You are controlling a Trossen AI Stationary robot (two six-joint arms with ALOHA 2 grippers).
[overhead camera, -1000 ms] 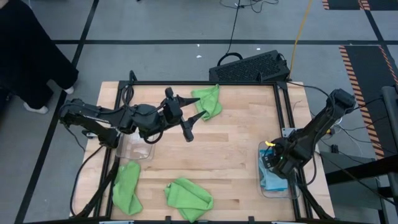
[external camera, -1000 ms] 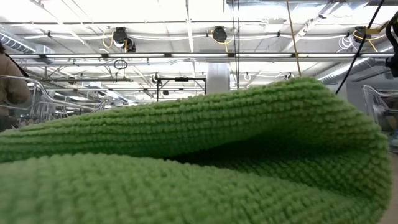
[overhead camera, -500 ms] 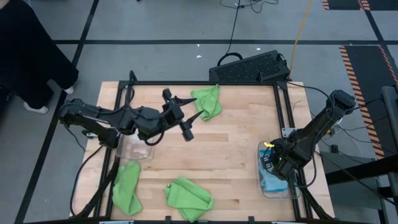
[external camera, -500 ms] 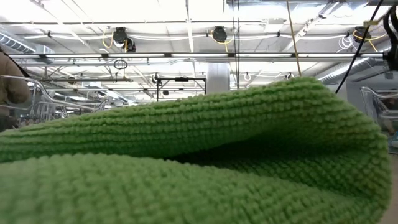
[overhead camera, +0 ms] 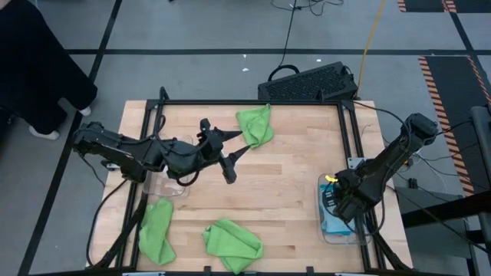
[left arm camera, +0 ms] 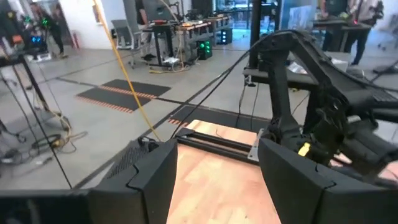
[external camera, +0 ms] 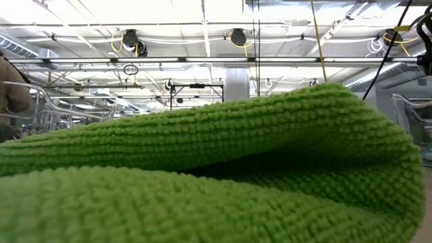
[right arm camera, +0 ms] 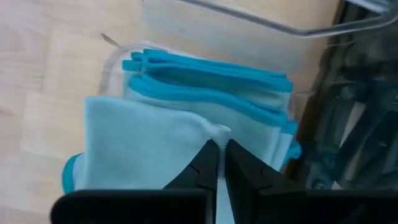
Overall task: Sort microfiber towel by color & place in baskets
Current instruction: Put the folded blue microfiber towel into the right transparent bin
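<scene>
Right claw [right arm camera: 219,163] is clenched, fingertips pinched together on the top layer of the light blue towels [right arm camera: 155,134] stacked in the clear basket [overhead camera: 340,230] at the desk's right edge; whether it actually has cloth gripped, can't tell. Wrist view shows several folded blue layers with darker blue hems filling that basket. Left claw [overhead camera: 234,152] is released, fingers spread wide, hovering over the desk [overhead camera: 291,169] left of centre, just beside the lime green towel [overhead camera: 255,125] near the far edge, not touching it. Its wrist view looks across the bare wood toward the right arm [left arm camera: 323,118], nothing between the fingers. Second clear basket [overhead camera: 169,184] sits under the left arm, mostly hidden by it; contents can't be made out. Two more green towels on the near side: one [overhead camera: 156,230] at the left, one [overhead camera: 232,244] near the middle, both crumpled and apart from each other. Low view is about half blocked by a green towel [external camera: 202,175] right at the lens. Black perforated crate [overhead camera: 307,83] sits beyond the desk's far edge.
</scene>
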